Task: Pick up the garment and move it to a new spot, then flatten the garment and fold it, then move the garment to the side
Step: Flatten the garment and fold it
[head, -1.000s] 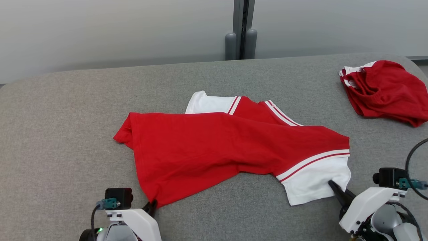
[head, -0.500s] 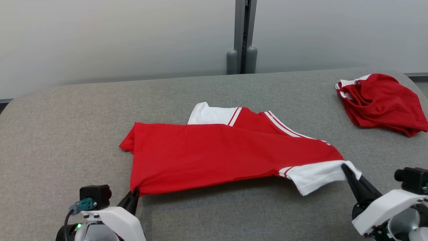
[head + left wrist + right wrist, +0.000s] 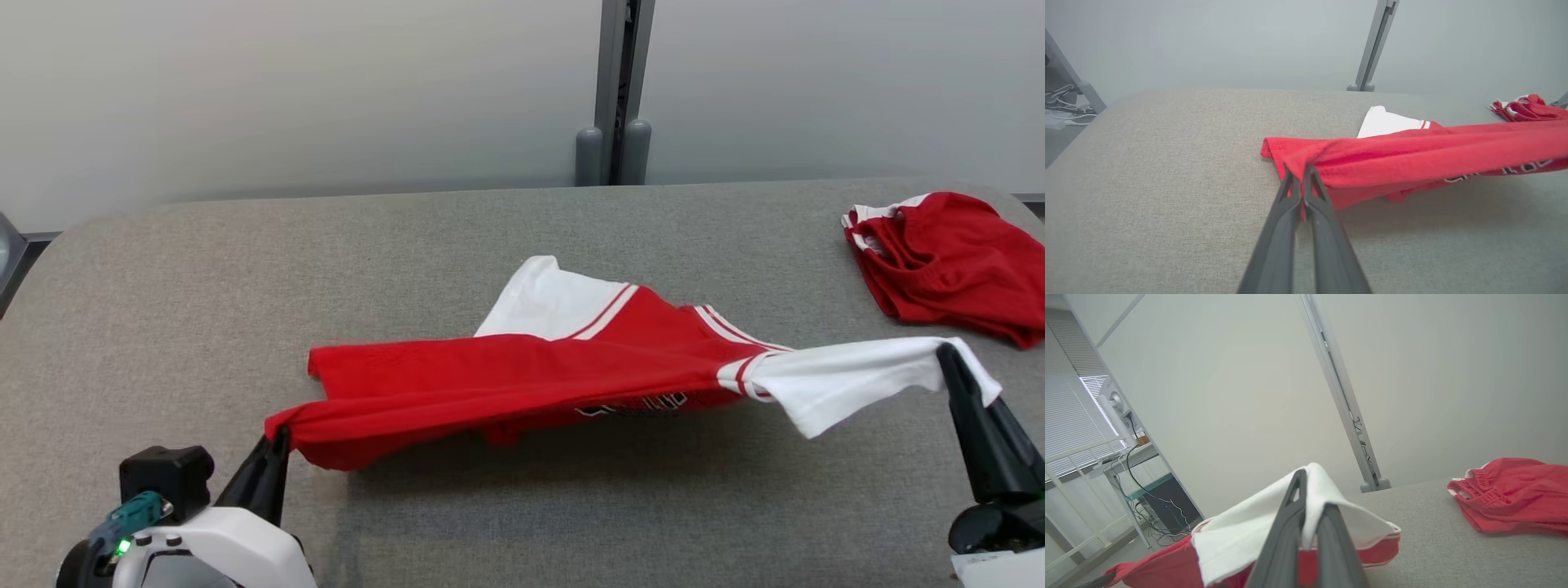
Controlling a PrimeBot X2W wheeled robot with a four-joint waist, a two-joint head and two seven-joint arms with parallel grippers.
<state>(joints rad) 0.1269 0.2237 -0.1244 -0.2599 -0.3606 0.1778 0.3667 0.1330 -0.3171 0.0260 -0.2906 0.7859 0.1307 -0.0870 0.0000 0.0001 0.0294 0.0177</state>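
Item: red garment point(image 3: 522, 384) with white sleeves and striped trim, at the centre of the grey padded table point(image 3: 245, 269). It is stretched taut between two pincers, with its near edge lifted off the surface (dark lettering shows on the underside). One white sleeve at the garment's 12 o'clock lies on the table. Left gripper point(image 3: 277, 437): at the garment's 8 o'clock, jaws pinched tight on the red hem corner. Right gripper point(image 3: 947, 355): at the garment's 3 o'clock, jaws clamped on the other white sleeve, cloth draped over the fingertips. Crumpled red heap point(image 3: 947, 261): at the table's 2 o'clock, well apart from the garment. Grey post point(image 3: 616, 90): at 12 o'clock, beyond the table's far edge.
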